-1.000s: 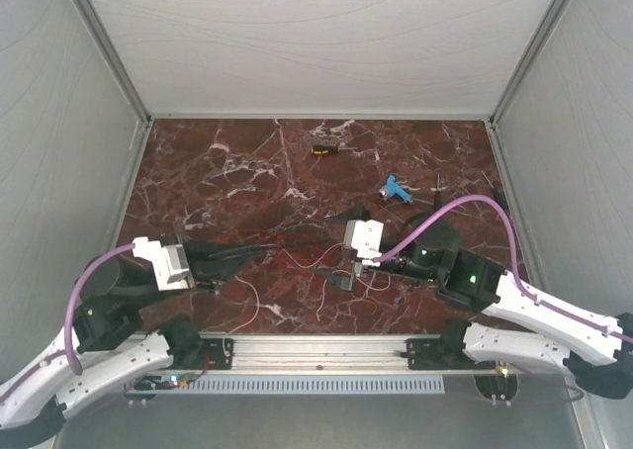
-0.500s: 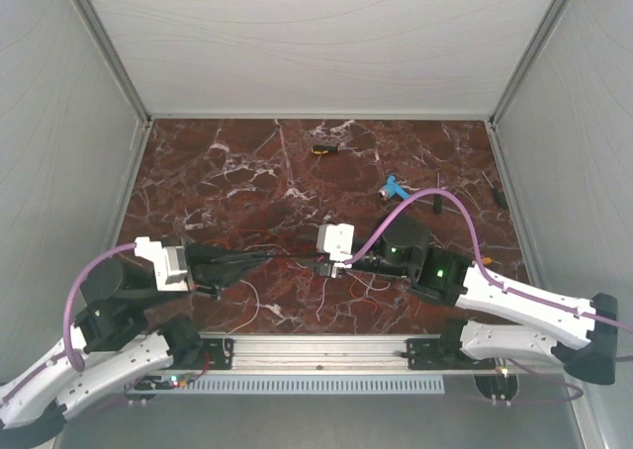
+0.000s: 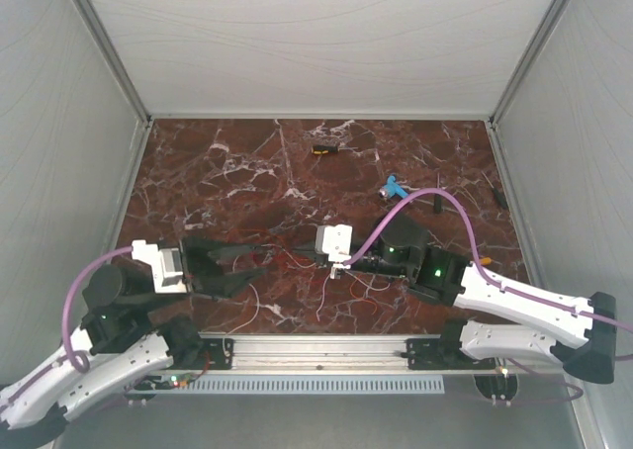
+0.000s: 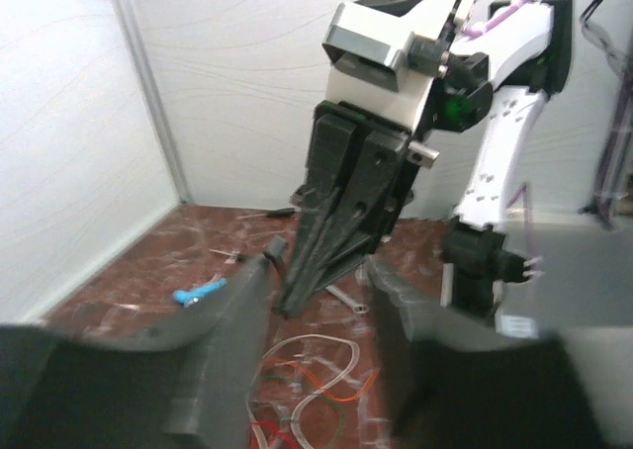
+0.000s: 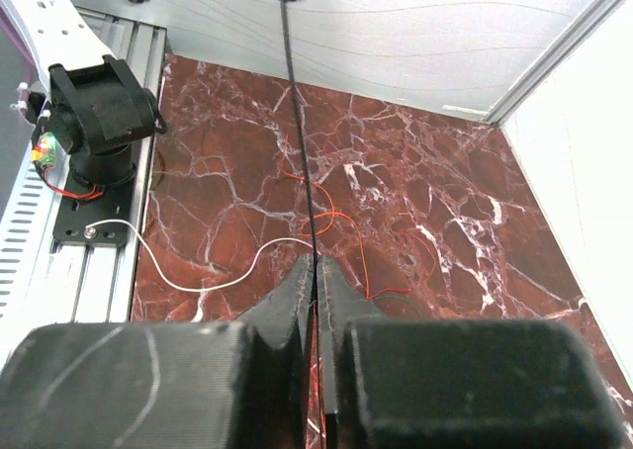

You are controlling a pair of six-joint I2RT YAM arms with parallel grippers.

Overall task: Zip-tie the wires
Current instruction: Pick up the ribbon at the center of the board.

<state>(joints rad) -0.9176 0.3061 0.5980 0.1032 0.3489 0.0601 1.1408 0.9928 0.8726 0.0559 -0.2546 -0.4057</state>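
Observation:
The zip tie is a thin black strip running straight out from my right gripper, which is shut on it. Its far end reaches up to the left gripper's fingers at the top of the right wrist view. My left gripper stands open, its jaws apart and short of the right gripper's fingertips. From above, the left gripper and right gripper face each other high over the table. The wires, white, orange and red, lie looped on the marble under both grippers; a white strand and an orange one curl near the strip.
A small black-and-yellow tool lies at the back middle. A blue object sits right of centre, with small dark items near the right wall. White walls close in three sides; a metal rail runs along the near edge.
My right gripper moved left toward the left gripper and shut on the zip tie. The left gripper's jaws then opened and drew back slightly.

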